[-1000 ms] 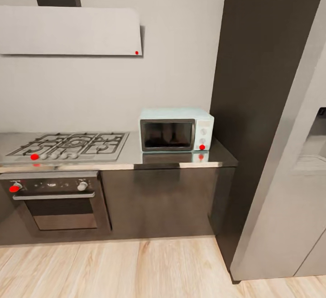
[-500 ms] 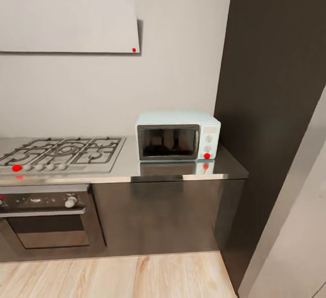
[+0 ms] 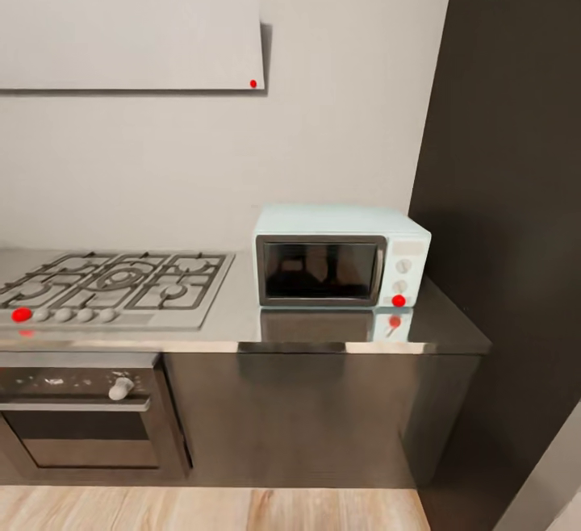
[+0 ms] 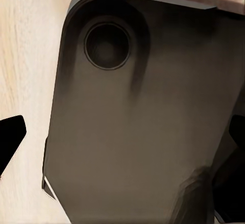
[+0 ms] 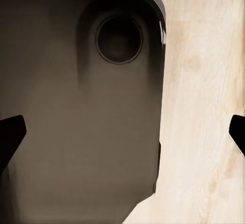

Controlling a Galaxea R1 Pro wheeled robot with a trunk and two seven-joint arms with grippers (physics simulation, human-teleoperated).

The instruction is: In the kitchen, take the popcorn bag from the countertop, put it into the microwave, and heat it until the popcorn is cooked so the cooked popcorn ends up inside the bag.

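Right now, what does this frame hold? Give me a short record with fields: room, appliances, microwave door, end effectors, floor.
room: kitchen, grey wall, steel countertop
microwave: on the countertop's right end, beside a tall dark cabinet
microwave door: closed, red marker dot at its lower right
hob: left of the microwave, built-in oven below it
hood: on the wall above the hob
end effectors: left open, right open, both aimed down over the robot's dark base
floor: pale wood

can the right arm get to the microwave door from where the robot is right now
Probably not yet. The microwave sits shut on the countertop ahead, while the right gripper hangs low over the robot's dark base and wood floor, jaws apart.
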